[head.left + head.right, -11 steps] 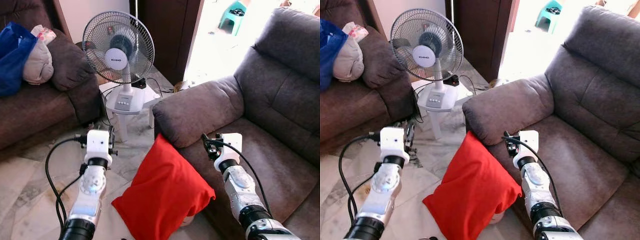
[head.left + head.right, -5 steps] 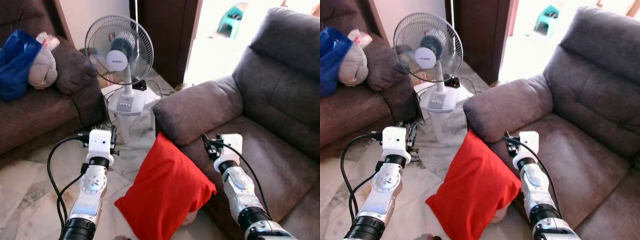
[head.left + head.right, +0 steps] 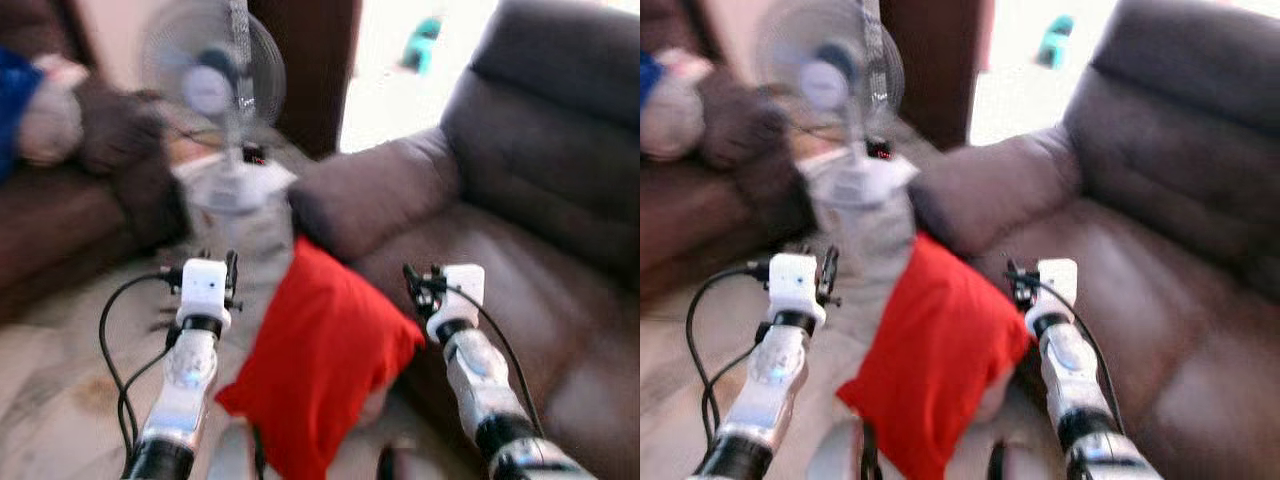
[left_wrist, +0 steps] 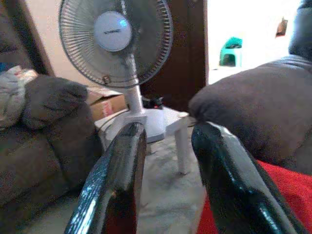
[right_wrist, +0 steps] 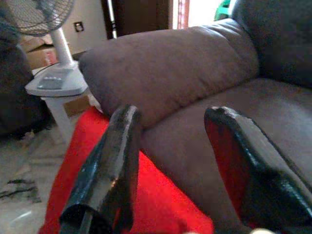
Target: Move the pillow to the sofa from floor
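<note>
On the floor [image 3: 70, 400], the red pillow [image 3: 320, 370] leans against the sofa [image 3: 520, 260], ungrasped; left gripper [image 4: 165, 161] and right gripper [image 5: 185, 161] both spread, lift remaining.

Pale marbled floor [image 3: 60, 370] underfoot, blurred in both eye views. On it, the red pillow [image 3: 320, 360] stands propped on its lower edge, its upper corner leaning against the front of the grey-brown sofa [image 3: 520, 270], just under the armrest [image 5: 165, 63]. That sofa sits on the floor to the right. Beyond the pillow, a white pedestal fan [image 4: 117, 44] rests on a small white table between the two seats, a cardboard box [image 4: 105, 105] behind its base. On the left, a second dark sofa [image 3: 70, 220] stands on the same floor, with a bundle of cloth [image 3: 40, 120] lying on its seat.
</note>
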`<state>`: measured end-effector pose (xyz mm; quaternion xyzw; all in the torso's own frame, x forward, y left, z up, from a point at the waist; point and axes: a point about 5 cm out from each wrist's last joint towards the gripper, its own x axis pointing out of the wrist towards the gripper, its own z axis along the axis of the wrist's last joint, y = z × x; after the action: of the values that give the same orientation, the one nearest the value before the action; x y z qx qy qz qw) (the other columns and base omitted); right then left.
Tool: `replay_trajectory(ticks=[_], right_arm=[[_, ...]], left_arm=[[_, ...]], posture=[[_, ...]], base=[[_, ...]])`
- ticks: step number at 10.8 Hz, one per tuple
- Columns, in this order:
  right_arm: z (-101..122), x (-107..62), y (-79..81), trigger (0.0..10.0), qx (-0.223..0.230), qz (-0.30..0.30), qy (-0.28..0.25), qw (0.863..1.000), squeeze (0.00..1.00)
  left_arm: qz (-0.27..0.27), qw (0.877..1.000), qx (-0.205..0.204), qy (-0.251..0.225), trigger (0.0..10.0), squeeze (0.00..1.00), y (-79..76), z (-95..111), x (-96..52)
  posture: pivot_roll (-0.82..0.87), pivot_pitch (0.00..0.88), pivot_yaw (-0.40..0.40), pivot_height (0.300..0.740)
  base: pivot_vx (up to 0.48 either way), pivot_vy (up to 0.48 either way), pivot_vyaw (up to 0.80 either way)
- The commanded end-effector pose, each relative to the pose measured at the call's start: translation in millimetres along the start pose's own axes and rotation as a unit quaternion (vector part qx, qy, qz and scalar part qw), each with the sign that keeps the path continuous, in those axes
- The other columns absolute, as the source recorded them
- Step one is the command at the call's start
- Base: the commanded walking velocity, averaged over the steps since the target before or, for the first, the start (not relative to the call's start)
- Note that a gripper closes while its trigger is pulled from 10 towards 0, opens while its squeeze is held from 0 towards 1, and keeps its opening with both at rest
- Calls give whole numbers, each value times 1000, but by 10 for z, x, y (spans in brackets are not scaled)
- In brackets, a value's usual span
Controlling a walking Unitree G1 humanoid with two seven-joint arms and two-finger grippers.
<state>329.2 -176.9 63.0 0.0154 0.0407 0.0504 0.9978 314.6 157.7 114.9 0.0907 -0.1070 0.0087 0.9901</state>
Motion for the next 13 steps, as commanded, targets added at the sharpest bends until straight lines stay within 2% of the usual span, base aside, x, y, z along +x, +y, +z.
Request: replay_trajectory(ticks=[1,10,13], right_arm=[[70,40,15,10000,3,5,-10,1000,0],[84,64,43,10000,-3,11,-3,1000,0],[73,57,68,10000,-1,17,-4,1000,0]], left_arm=[[9,1000,3,2,10000,0,39,-6,-20],[22,1000,-7,3,10000,0,81,1,-16],[20,1000,-8,9,10000,0,90,-17,-8]], posture=[[51,54,-40,612],[50,69,-51,612],[51,68,-50,588]], base=[[0,0,0],[0,0,0],[0,0,0]])
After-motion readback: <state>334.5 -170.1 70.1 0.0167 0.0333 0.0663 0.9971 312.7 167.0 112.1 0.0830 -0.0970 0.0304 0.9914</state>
